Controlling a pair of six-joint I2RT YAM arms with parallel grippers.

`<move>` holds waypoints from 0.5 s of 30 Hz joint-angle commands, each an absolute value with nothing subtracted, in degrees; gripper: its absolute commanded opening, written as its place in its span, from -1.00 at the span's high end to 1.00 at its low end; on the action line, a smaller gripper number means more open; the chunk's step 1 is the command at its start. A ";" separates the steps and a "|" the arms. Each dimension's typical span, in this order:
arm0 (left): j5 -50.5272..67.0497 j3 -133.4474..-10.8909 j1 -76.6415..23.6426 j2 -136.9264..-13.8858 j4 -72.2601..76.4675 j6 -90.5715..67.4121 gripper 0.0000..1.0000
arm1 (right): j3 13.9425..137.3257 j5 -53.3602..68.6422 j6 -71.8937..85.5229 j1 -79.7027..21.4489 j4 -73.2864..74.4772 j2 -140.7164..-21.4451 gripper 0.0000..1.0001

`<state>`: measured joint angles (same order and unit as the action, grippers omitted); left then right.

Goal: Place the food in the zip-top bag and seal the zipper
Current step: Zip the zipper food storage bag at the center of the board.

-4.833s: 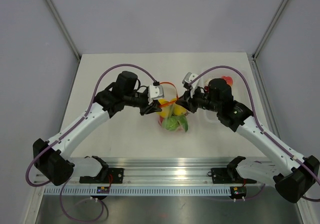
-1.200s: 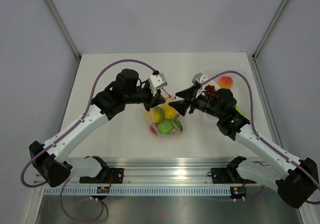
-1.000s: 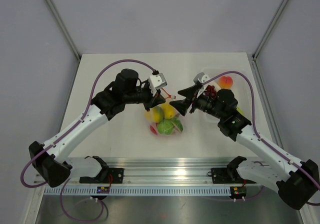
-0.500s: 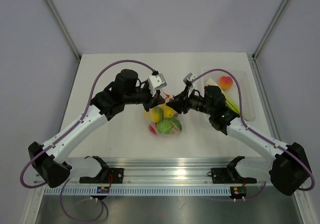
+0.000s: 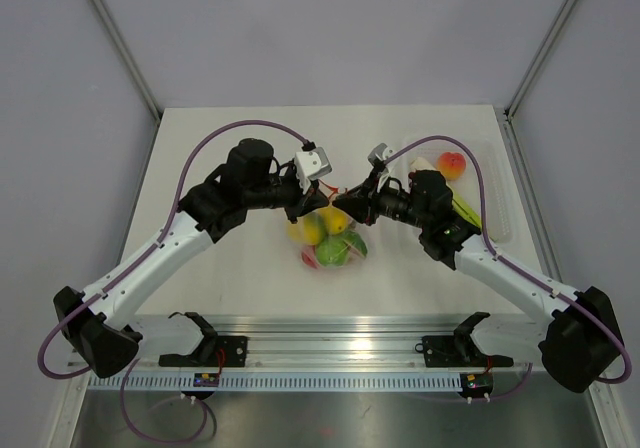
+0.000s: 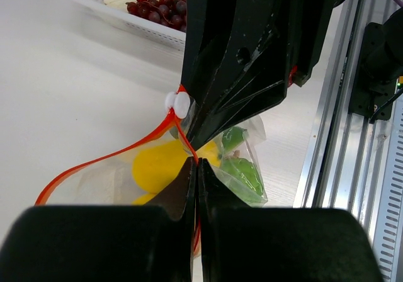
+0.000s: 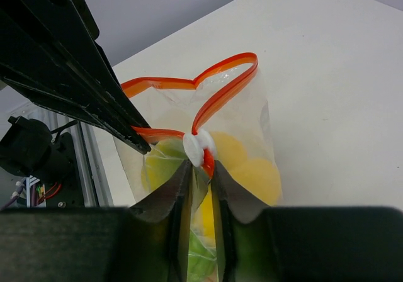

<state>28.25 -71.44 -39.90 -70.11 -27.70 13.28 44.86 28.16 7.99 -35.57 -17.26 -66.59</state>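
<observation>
**A:** While both arms meet above the surface (image 5: 260, 278), what is difficult to see?

**B:** In the top view, the tips of both pincers are in sight. The left pincer (image 6: 196, 169) is pressed together on the zipper (image 7: 225, 93). The right pincer (image 7: 201, 165) stands narrow around the same strip, just under the white slider (image 7: 199, 148). If it really pinches, I cannot tell.

**A:** And the zip-top bag (image 7: 249, 124)?

**B:** It is held up between them, mouth partly open, with lemons (image 7: 252, 178) and green pieces (image 6: 242, 172) inside. The fingers cut off its bottom. Grapes (image 6: 157, 2) and a round red-orange fruit (image 5: 452, 165) lie in the tray (image 5: 497, 208).

**A:** Any writing?

**B:** The little board (image 5: 208, 378) on the front rail (image 5: 330, 353) is too small to read.
</observation>
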 commanded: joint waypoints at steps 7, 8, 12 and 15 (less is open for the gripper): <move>30.15 -72.94 -39.81 -68.47 -26.80 15.20 0.76 | 47.29 31.02 8.44 -36.04 -23.91 -65.74 1.00; 29.45 -73.56 -39.81 -68.38 -27.59 15.90 0.58 | 47.37 31.81 7.65 -36.04 -23.82 -65.74 1.00; 26.81 -76.20 -39.55 -67.15 -30.58 19.68 -0.02 | 47.81 33.92 5.19 -35.95 -22.15 -65.13 1.00; 27.42 -76.81 -39.11 -66.10 -29.10 22.58 -0.12 | 48.25 35.24 3.52 -36.04 -20.74 -64.95 1.00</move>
